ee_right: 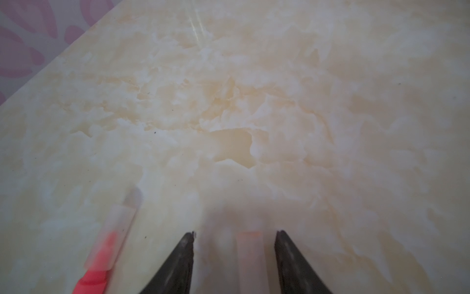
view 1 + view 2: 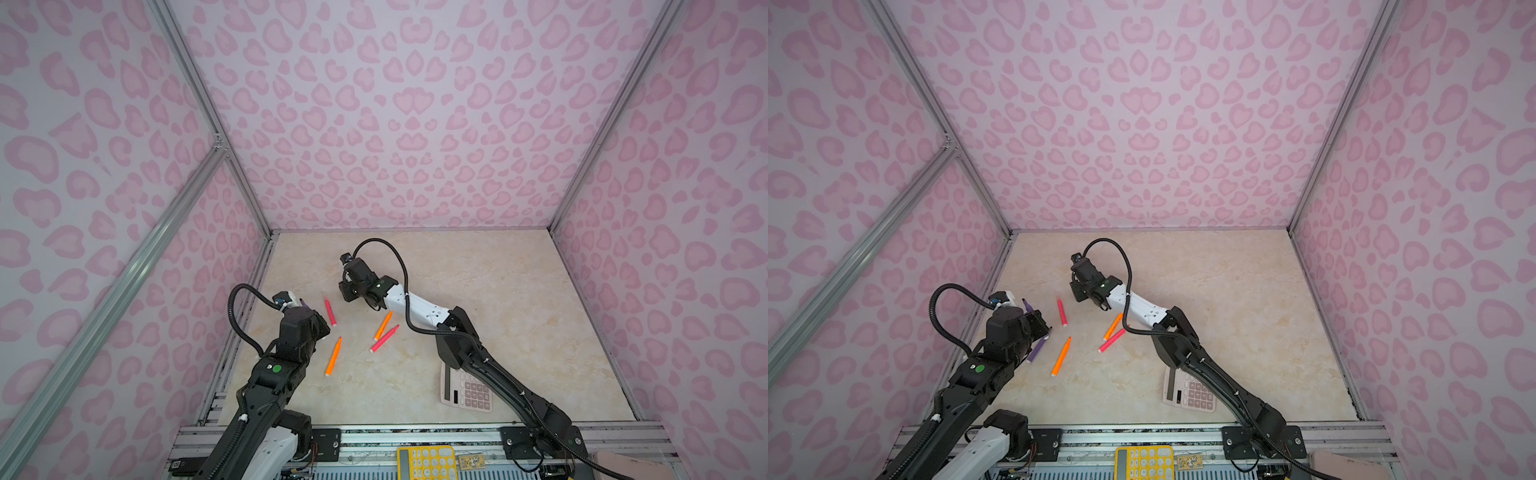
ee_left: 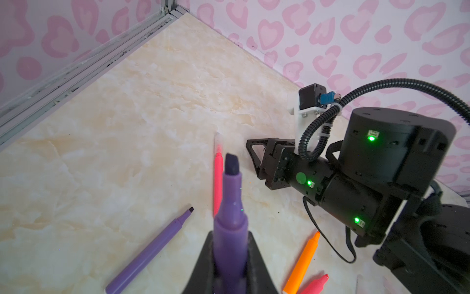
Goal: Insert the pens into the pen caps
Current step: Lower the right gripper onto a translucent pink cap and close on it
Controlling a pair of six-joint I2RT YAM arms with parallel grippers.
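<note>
My left gripper (image 3: 231, 233) is shut on a purple pen (image 3: 231, 224), whose dark chisel tip sticks out ahead, raised off the table. A second purple pen (image 3: 150, 252) lies beside it. Just beyond, a pink pen (image 3: 218, 183) lies with a clear pen cap (image 3: 218, 142) over its tip. My right gripper (image 1: 235, 233) is low on the table, open, with a loose clear pen cap (image 1: 250, 259) lying between its jaws, apart from both. Both top views show two orange pens (image 2: 333, 357) (image 2: 383, 326) and another pink pen (image 2: 384, 338) lying between the arms.
A beige calculator (image 2: 465, 390) lies partly under the right arm at the front right. A yellow calculator (image 2: 426, 463) sits on the front rail. Pink patterned walls (image 2: 415, 124) close in the beige table on three sides.
</note>
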